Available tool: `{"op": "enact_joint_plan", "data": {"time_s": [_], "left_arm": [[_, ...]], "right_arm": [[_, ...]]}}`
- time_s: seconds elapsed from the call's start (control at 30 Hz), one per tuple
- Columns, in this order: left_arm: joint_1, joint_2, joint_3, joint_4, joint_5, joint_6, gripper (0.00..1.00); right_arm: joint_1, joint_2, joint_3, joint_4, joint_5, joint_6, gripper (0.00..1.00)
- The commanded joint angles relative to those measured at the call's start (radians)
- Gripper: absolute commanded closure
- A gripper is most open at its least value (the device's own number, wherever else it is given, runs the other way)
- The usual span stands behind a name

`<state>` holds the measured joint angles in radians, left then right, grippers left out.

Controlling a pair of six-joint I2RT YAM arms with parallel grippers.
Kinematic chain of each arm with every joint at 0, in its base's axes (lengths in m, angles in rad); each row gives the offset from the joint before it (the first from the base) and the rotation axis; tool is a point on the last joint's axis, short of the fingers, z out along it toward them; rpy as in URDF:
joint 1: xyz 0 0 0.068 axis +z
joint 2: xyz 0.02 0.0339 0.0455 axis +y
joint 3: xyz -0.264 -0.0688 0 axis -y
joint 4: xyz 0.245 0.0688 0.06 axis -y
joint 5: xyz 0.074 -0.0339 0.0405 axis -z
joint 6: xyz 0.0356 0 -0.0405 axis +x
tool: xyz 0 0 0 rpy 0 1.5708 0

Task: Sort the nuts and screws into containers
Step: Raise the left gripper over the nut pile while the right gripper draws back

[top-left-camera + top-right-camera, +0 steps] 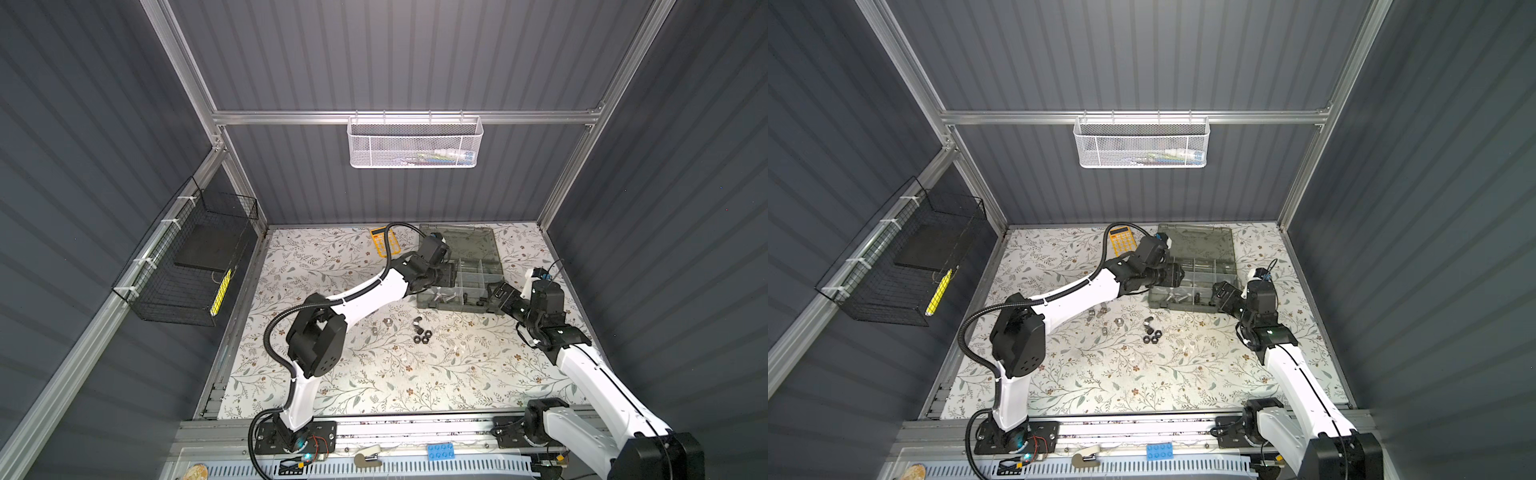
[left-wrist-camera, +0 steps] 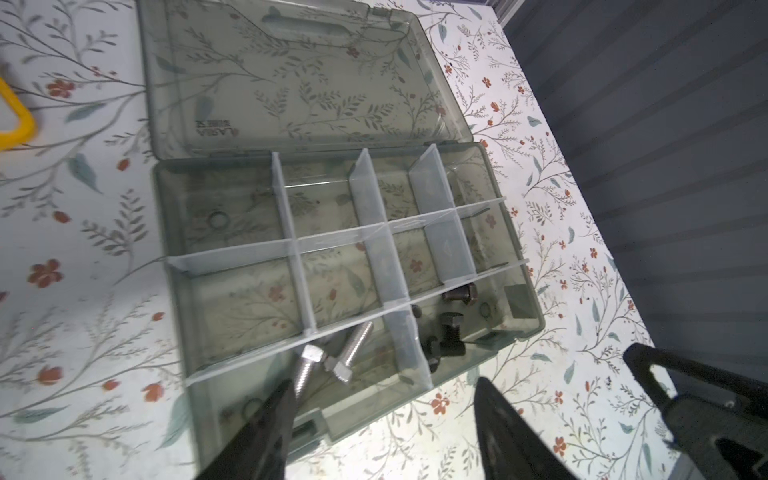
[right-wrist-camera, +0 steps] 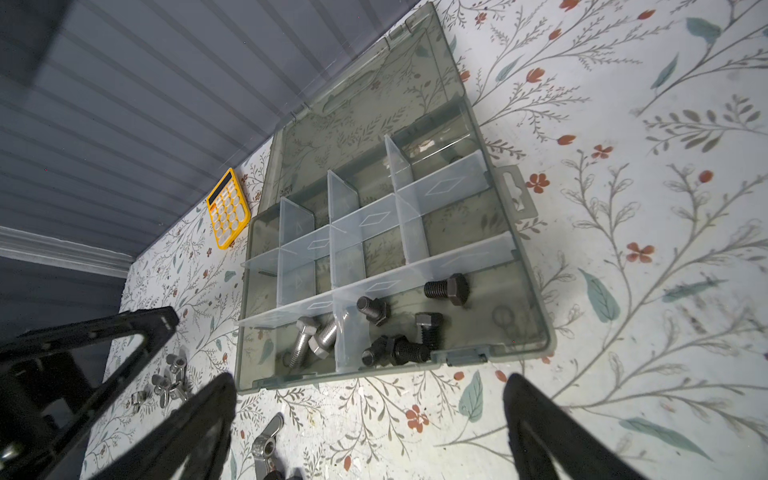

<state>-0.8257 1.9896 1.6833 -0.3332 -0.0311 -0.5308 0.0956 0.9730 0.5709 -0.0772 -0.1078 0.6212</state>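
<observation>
I am hovering my left tool [image 2: 384, 386], apart and empty, by silver screws [image 2: 353, 349] lower middle, right tool [image 3: 370, 379] wide apart too

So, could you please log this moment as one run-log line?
left gripper: open over box | right gripper: open, empty | silver screws, black screws: separate compartments | nuts: on table

Black nuts [image 1: 425, 340] lie loose near the open organizer box [image 1: 465, 245].
</observation>
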Motion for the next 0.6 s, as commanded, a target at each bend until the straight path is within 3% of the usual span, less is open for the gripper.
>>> {"op": "enact_joint_plan", "data": {"time_s": [0.0, 0.37, 0.57], "left_arm": [[0.040, -0.093, -0.107, 0.042, -0.009, -0.010, 0.28], [0.122, -0.346, -0.444, 0.092, -0.034, -0.024, 0.00], [0.165, -0.452, -0.589, 0.111, -0.021, -0.028, 0.00]], "right_arm": [[0.040, 0.021, 0.020, -0.010, 0.019, -0.033, 0.01], [0.234, 0.139, 0.130, -0.067, 0.100, -0.122, 0.01], [0.356, 0.279, 0.207, -0.115, 0.123, -0.146, 0.02]]}}
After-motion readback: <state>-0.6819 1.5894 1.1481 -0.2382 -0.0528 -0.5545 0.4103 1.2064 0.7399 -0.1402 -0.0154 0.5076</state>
